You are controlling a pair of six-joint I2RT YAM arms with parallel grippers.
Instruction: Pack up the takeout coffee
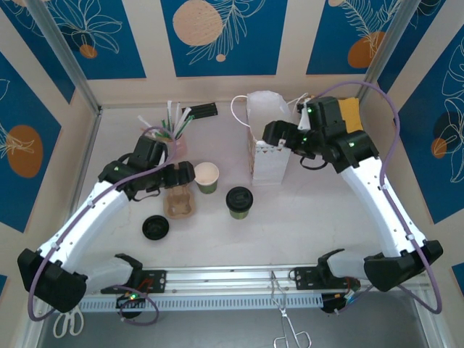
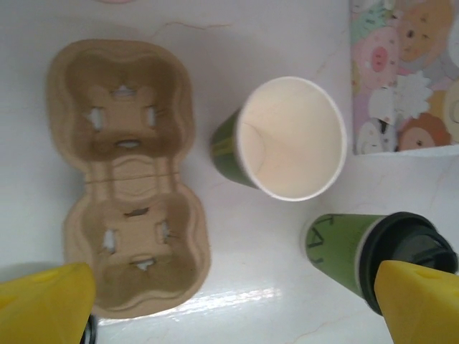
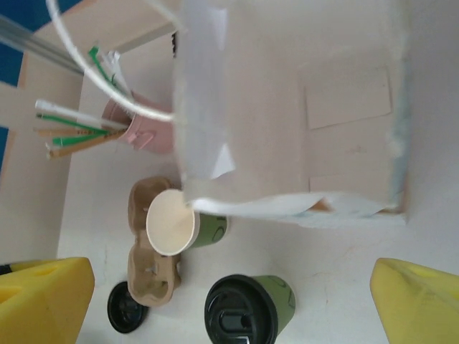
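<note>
Left wrist view, down past the wide-spread, empty left gripper (image 2: 233, 276): brown moulded-pulp two-cup carrier (image 2: 129, 179) by one yellow finger (image 2: 43, 304), long axis square to the line between fingers, lidless green paper cup (image 2: 290, 140) just beside it, mid-gap; right gripper (image 3: 229, 269) likewise spread, empty, above the white paper bag (image 1: 272, 156).

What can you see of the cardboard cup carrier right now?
The cup carrier is a tan moulded-pulp tray with two wells, each with cut tabs in its floor, both empty. It lies flat on the white table, a narrow gap from the lidless cup beside it. The open left gripper hovers above, touching nothing.
</note>
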